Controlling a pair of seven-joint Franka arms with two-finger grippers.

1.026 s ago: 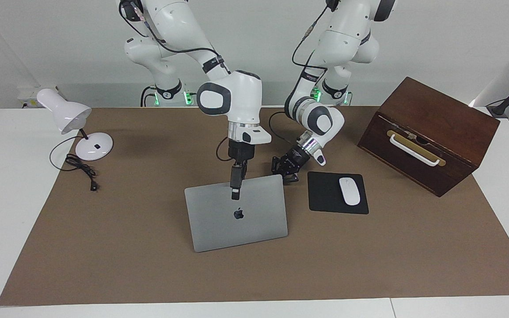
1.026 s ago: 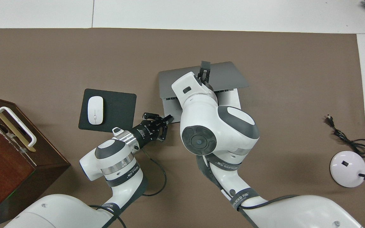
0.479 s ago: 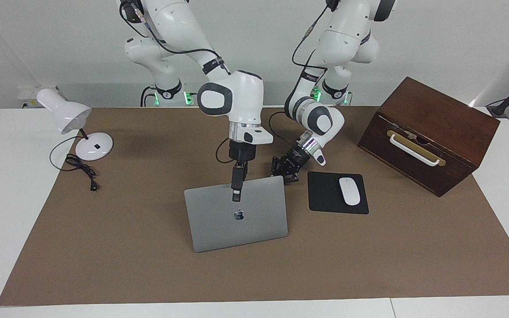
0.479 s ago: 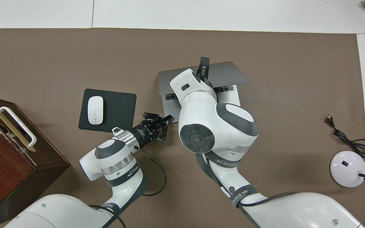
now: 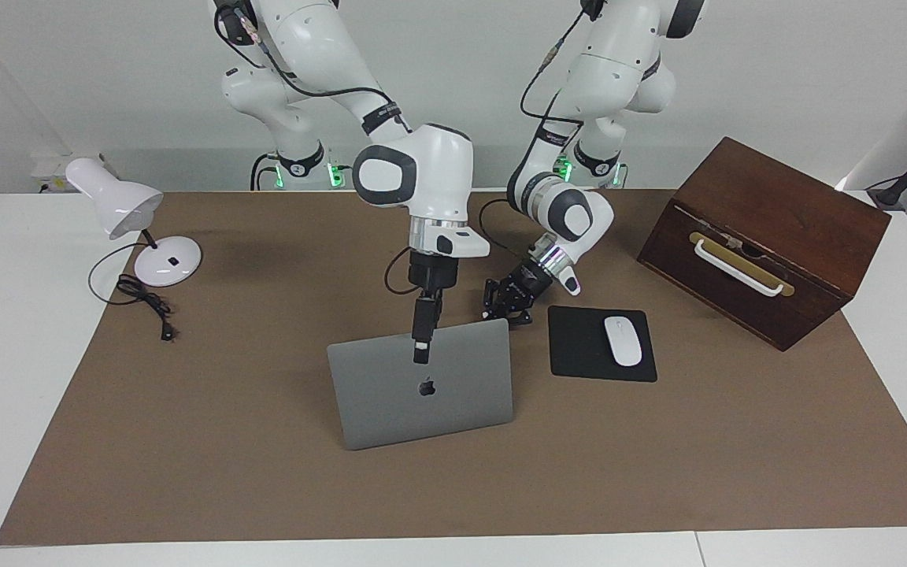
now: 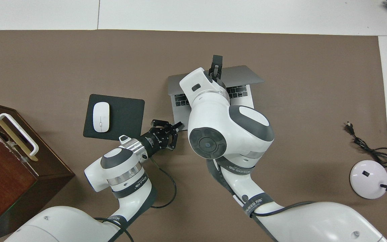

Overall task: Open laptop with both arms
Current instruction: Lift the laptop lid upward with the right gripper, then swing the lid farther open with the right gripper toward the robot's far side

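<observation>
The silver-grey laptop (image 5: 422,402) stands partly open in the middle of the brown mat, its lid with the dark apple logo tilted up. In the overhead view the lid (image 6: 244,75) rises over several rows of keys (image 6: 239,91). My right gripper (image 5: 420,346) comes down on the middle of the lid's free edge and is open; it also shows in the overhead view (image 6: 216,65). My left gripper (image 5: 505,311) is low at the base's corner nearest the mouse pad, also seen in the overhead view (image 6: 177,129). The trackpad is hidden under my right arm.
A black mouse pad (image 5: 579,346) with a white mouse (image 5: 623,340) lies beside the laptop toward the left arm's end. A dark wooden box (image 5: 768,236) with a white handle stands past it. A white desk lamp (image 5: 119,206) and its cable are at the right arm's end.
The lid has swung further up with my right gripper on its edge; more rows of keys now show from above. My left gripper has stayed at the base's corner.
</observation>
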